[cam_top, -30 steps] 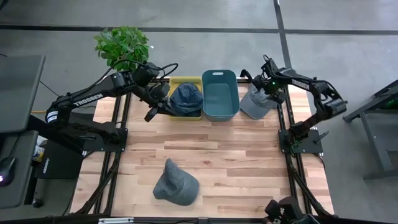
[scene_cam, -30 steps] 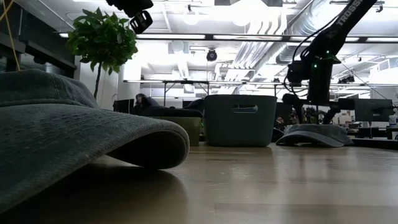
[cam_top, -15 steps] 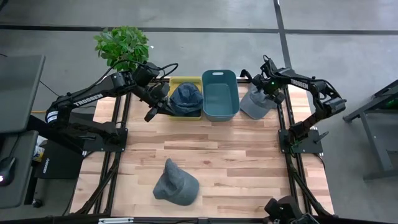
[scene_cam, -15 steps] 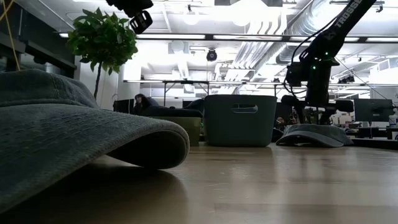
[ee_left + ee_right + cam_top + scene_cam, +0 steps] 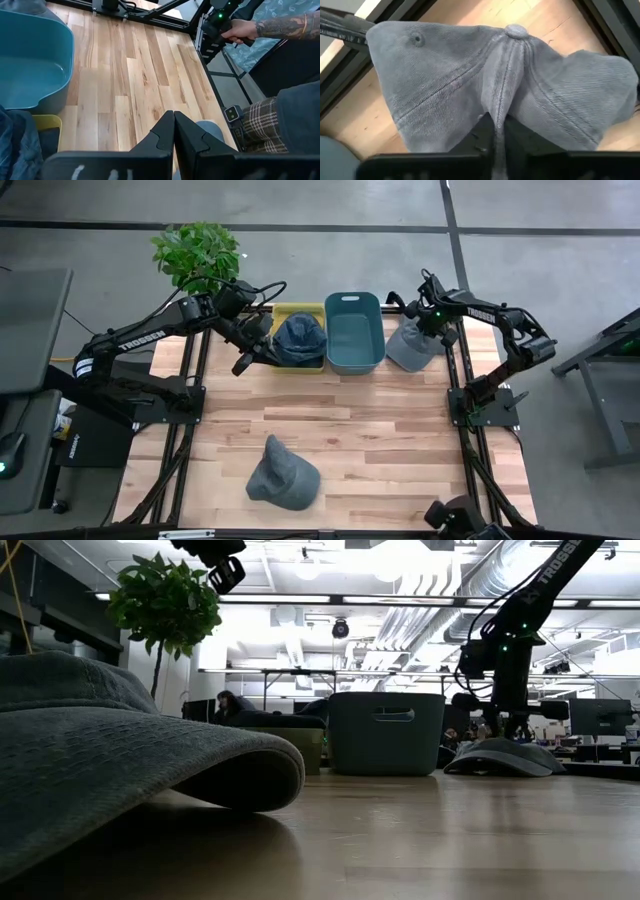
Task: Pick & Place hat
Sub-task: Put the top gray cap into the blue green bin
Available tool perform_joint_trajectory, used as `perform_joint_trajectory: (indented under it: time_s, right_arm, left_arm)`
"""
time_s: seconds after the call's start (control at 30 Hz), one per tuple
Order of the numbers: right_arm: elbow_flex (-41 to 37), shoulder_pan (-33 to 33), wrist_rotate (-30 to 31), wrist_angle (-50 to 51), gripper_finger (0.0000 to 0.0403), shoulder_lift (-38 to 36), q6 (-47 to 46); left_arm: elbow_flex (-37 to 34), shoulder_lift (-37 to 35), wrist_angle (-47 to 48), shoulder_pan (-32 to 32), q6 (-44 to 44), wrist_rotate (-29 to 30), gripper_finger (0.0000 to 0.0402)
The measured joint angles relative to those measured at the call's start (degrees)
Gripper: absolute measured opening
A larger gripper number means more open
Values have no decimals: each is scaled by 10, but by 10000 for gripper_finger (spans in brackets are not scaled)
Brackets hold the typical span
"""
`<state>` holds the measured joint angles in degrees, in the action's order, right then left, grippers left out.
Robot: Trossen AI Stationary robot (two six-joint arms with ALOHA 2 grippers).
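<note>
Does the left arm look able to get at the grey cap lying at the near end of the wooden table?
Probably yes: the grey cap lies alone on bare boards, nothing covering it. The left gripper, jaws shut, hangs beside the yellow bin.

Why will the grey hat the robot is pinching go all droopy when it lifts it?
Probably because the grey hat is soft cloth: it bunches into a fold between the right gripper fingers. It looks light, and its brim will likely sag.

the word "trossen" stands in white on the left arm (image 5: 140,340) and the right arm (image 5: 485,313).
</note>
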<state>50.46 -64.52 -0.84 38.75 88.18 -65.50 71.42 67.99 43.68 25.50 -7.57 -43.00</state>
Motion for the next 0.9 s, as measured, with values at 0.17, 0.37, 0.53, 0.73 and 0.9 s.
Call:
perform_joint_trajectory:
  time_s: [0.17,0.37,0.53,0.73,0.9]
  right_arm:
    - [0,5,2,6,11,0,21]
    - [0,16,12,9,4,-8,48]
    - [0,33,14,8,3,-8,64]
    - [0,54,23,9,1,-24,76]
    - [1,63,44,16,1,-63,85]
  left_arm:
    - [0,0,0,0,0,0,1]
    - [0,0,0,0,-1,0,1]
    - [0,0,-1,0,-1,0,1]
    - [0,0,0,0,-1,0,1]
    - [0,0,0,0,-1,0,1]
